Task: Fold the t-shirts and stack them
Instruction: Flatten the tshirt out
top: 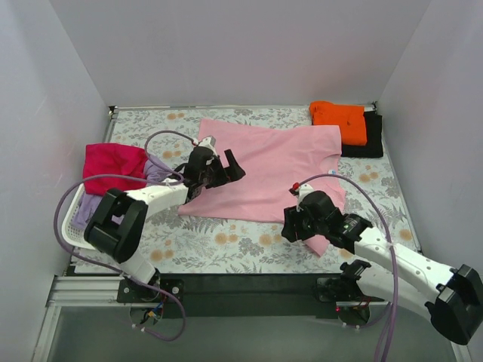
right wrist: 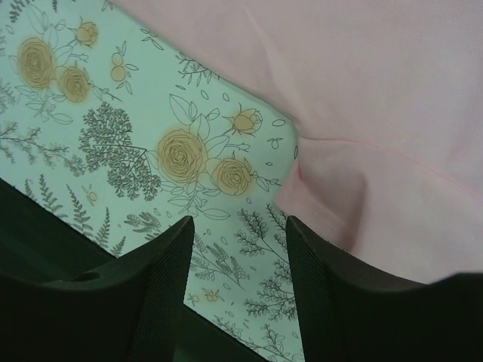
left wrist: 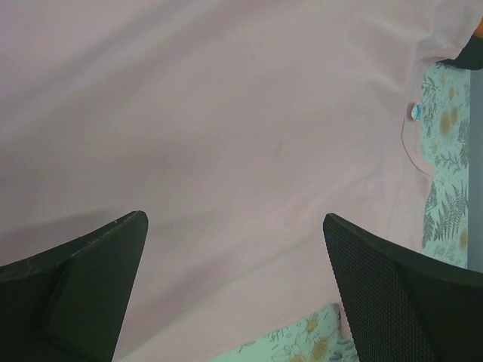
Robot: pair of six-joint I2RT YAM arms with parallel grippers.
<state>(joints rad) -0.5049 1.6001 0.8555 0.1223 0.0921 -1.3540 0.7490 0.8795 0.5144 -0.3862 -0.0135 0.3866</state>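
Work on the soft light pink cloth t-shirt [top: 272, 170], spread flat mid-table on the floral-patterned table [top: 249, 245]. Lower the left gripper [left wrist: 234, 219], wide open and empty over the shirt's left part, straight onto the cloth. Bring the right gripper [right wrist: 238, 222], narrowly parted and empty over bare table, onto the near right sleeve [right wrist: 362, 196] just beside it. Pinch hem edges only, lift level, and fold clear of the folded orange t-shirt [top: 339, 121] far right.

The counter [top: 249, 249] has a flower pattern. A pink shirt [top: 279, 170] lies spread flat in the middle. A folded black shirt [top: 372, 139] lies in the far right corner, with an orange shirt [top: 339, 121] partly on top. A white basket [top: 72, 226] sits at the left edge.
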